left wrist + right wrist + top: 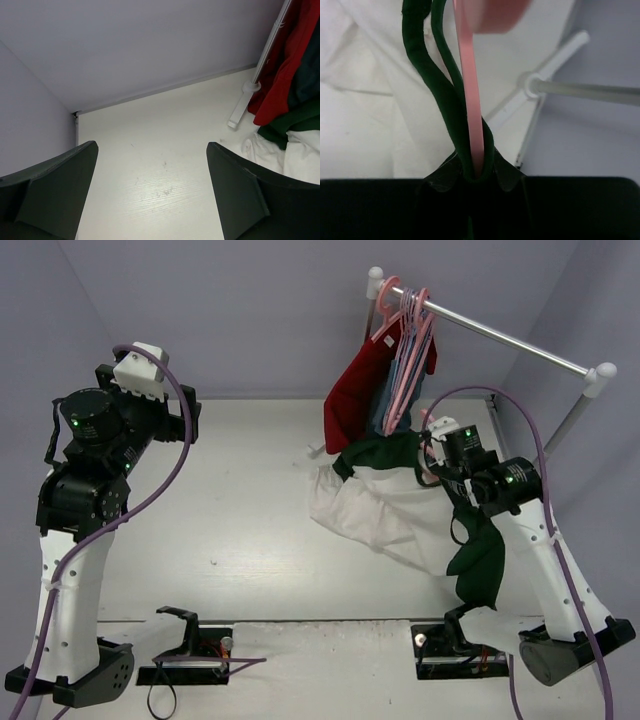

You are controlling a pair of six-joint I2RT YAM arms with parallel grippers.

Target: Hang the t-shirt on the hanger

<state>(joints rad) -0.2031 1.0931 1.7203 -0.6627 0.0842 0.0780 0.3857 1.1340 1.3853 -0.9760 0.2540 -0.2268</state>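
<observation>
The t-shirt (372,508) lies partly on the table below the rail, cream body spread out, with a dark green sleeve (480,562) hanging by my right arm. My right gripper (432,447) is shut on its green neck trim together with a thin pink hanger. In the right wrist view the hanger (470,100) runs up out of the closed jaws inside the loop of green trim (437,85), over the cream fabric (365,60). My left gripper (186,416) is open and empty at the far left; its view (152,148) shows bare table between the fingers.
A rail (500,335) at the back right carries several pink hangers (408,340), a red garment (358,390) and a blue-grey garment (386,408). The rack's white foot (240,107) stands on the table. Grey walls close the back and sides.
</observation>
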